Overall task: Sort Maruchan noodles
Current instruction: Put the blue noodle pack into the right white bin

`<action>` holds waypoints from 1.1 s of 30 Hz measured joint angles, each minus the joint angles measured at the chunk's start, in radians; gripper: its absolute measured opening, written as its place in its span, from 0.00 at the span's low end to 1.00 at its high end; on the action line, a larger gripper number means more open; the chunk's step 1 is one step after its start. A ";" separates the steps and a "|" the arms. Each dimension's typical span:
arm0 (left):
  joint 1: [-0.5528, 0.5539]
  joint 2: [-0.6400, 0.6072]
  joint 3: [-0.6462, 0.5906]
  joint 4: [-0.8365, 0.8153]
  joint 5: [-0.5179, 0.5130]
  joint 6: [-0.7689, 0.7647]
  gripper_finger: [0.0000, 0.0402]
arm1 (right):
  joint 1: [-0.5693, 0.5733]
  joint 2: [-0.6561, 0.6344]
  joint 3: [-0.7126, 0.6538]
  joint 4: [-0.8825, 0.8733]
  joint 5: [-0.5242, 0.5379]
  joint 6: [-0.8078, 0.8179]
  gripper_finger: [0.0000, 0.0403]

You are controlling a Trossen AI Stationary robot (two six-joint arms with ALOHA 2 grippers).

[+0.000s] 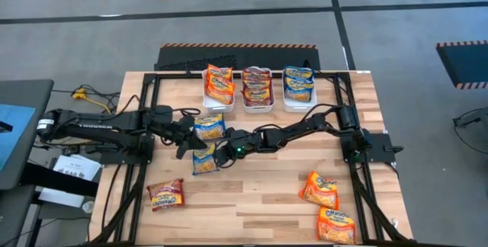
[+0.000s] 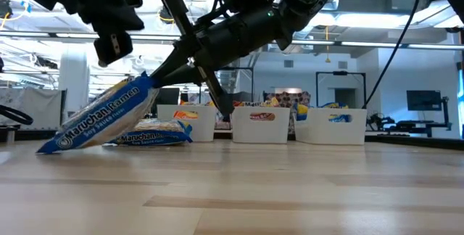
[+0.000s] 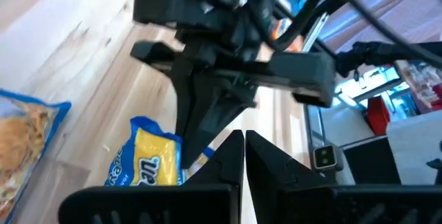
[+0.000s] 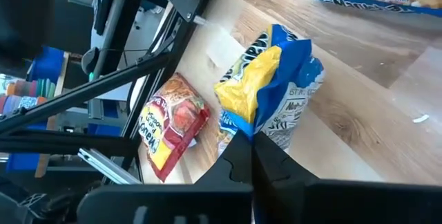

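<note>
Your counter (image 1: pixel 259 201) carries three white bins (image 1: pixel 258 94) along the far edge, orange, red and blue stock already in them, and loose Maruchan noodles (image 1: pixel 322 187) toward the near edge: two orange ones at the near right corner, a red one (image 1: pixel 165 194) near left. Mid-counter, both arms meet. The right gripper (image 1: pixel 216 154) is clamped on a corner of the blue packet (image 1: pixel 205 158), which hangs tilted from that pinch, its low end on the wood, its long axis running toward the near edge. The left gripper (image 1: pixel 185 142) sits pinched shut on nothing, just beside it. A second blue packet (image 1: pixel 209 126) lies flat just beyond. I'd say the blue bin at the far right is your target; the lift path over the counter looks open, though the right arm crowds that side.
</note>
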 joint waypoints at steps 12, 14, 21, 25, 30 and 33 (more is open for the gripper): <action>0.000 -0.172 -0.001 -0.005 -0.014 0.061 0.00 | 0.000 -0.156 0.001 -0.222 0.053 -0.093 0.01; 0.000 -0.191 -0.001 -0.002 -0.057 0.094 0.00 | -0.004 -0.211 0.000 -0.302 0.082 -0.128 0.01; 0.000 -0.218 -0.002 0.017 -0.313 0.217 0.00 | -0.035 -0.415 0.000 -0.572 0.180 -0.261 0.01; 0.000 -0.217 -0.002 0.062 -0.436 0.272 0.00 | -0.078 -0.527 0.001 -0.718 0.216 -0.355 0.01; 0.000 -0.217 -0.002 0.138 -0.543 0.345 0.00 | -0.170 -0.659 0.001 -0.935 0.240 -0.479 0.01; 0.000 -0.217 -0.002 0.169 -0.625 0.381 0.00 | -0.245 -0.731 0.001 -1.060 0.240 -0.560 0.01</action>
